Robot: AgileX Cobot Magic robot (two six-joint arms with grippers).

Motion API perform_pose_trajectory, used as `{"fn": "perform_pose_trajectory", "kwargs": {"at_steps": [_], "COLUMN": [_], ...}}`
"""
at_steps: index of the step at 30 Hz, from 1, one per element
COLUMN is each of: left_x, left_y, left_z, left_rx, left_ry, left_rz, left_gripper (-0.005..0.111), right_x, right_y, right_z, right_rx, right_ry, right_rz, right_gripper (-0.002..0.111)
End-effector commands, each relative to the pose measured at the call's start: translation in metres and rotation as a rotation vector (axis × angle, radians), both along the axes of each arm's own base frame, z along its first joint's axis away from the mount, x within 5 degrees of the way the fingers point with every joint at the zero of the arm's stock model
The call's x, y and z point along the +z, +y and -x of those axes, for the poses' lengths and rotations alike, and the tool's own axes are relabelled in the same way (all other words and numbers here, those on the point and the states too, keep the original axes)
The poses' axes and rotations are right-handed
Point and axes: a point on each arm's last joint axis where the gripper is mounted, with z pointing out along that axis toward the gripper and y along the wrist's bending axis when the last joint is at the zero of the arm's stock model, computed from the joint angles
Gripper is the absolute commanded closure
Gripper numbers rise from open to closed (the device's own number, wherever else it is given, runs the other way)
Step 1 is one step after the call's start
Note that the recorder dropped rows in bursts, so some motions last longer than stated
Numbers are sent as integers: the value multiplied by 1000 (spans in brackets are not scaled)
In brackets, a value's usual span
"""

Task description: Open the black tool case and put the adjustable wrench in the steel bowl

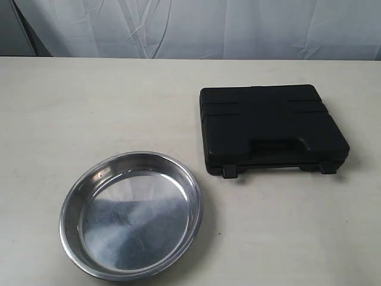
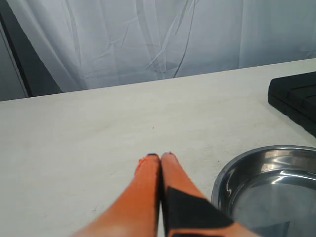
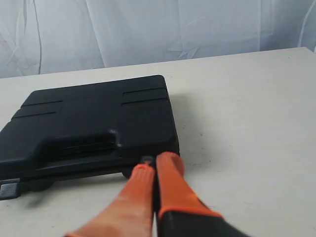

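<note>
The black tool case (image 1: 271,128) lies closed on the table at the right, its handle and two latches facing the front edge. The adjustable wrench is out of view. The steel bowl (image 1: 131,213) sits empty at the front left, its rim (image 2: 232,165) showing in the left wrist view. My left gripper (image 2: 160,156) is shut with nothing in it, over bare table beside the bowl. My right gripper (image 3: 155,160) is shut and empty, its tips high above the table and well short of the case (image 3: 89,123). Neither gripper shows in the exterior view.
The pale tabletop (image 1: 89,113) stretches around both objects. A white curtain (image 1: 196,27) hangs behind the table's far edge. A case latch (image 3: 10,188) sticks out at the front of the case in the right wrist view.
</note>
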Motion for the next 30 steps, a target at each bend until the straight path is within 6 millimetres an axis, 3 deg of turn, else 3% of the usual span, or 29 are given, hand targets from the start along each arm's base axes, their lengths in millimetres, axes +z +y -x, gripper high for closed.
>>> {"fn": "perform_pose_trajectory", "kwargs": {"at_steps": [1, 14, 19, 22, 26, 30], "left_x": [-1, -1, -1, -1, -1, -1], "left_y": [0, 0, 0, 0, 0, 0], "left_z": [0, 0, 0, 0, 0, 0], "left_rx": [-5, -5, -5, -5, -5, -5], "left_ry": [-6, -6, -4, -4, -4, -4], "left_rz": [1, 1, 1, 1, 1, 1], "left_gripper": [106, 106, 106, 106, 106, 106], "right_x": [0, 0, 18, 34, 43, 60], "right_y": [0, 0, -3, -6, -13, -8], "right_z": [0, 0, -2, -2, 1, 1], "right_rx": [-6, -6, -35, -75, -149, -98], "right_ry": [-11, -11, -208, -386, -493, -448], "right_rz": [2, 2, 25, -84, -578, -494], "right_gripper": [109, 109, 109, 109, 109, 109]}}
